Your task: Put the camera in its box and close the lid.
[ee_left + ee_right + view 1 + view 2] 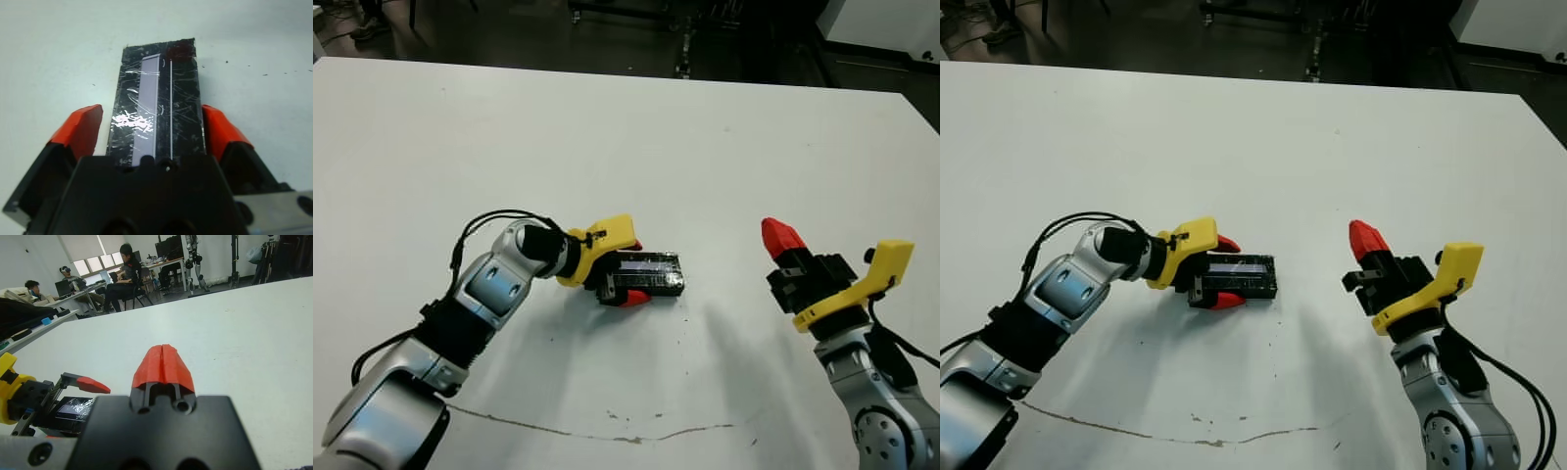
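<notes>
Both arms reach over the white table [607, 127]: left gripper [152, 128] spread wide astride the glossy black lid [159, 105], right gripper [163, 366] pressed closed, empty, well apart.

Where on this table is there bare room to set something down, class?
Bare room: the whole far half of the table, and the gap between the lid and the shut right tool. Crowded: around the left tool, which straddles the lid.
</notes>
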Controlling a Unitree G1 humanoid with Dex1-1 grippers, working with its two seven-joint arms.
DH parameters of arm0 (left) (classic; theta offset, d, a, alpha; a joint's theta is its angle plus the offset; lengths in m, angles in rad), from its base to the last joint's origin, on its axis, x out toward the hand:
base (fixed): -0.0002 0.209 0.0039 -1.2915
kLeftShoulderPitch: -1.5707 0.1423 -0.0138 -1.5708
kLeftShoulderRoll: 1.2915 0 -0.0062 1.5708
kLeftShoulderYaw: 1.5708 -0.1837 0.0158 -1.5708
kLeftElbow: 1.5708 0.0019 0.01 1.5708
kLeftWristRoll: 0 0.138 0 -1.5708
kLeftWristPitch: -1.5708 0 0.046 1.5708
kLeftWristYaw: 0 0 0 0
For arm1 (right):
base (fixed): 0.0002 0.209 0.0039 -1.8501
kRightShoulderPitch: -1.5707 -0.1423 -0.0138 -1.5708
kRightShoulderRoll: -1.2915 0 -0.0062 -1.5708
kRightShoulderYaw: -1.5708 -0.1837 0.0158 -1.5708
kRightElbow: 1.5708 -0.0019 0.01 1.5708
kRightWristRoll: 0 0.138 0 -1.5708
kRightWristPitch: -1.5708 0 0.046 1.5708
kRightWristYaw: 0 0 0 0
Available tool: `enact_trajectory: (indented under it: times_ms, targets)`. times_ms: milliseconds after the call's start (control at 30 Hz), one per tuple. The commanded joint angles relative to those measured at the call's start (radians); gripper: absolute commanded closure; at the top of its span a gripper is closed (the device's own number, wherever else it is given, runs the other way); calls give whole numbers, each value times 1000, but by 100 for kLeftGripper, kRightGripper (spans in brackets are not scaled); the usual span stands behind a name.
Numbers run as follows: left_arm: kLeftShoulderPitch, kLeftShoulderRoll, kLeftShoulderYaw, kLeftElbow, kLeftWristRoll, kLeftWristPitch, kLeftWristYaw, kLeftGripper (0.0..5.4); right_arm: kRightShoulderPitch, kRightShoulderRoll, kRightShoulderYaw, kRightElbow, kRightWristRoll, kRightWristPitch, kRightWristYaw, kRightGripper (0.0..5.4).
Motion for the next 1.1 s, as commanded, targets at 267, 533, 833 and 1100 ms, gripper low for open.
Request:
enact_trajectory:
  times_ms: [267, 533, 833, 1100]
  targets:
    - [110, 18, -18, 102, 42, -56, 33, 1, 13, -16, -7, 3, 2, -1, 13, 540]
    - [161, 67, 51, 100, 6, -106, 28, 1, 12, -13, -6, 3, 1, 2, 9, 540]
    - [260, 187, 172, -104, -81, -24, 17, 1, 13, -16, -1, -2, -4, 4, 6, 540]
    - [375, 337, 366, -291, -228, 91, -8, 1, 16, -14, -2, -1, -5, -3, 11, 540]
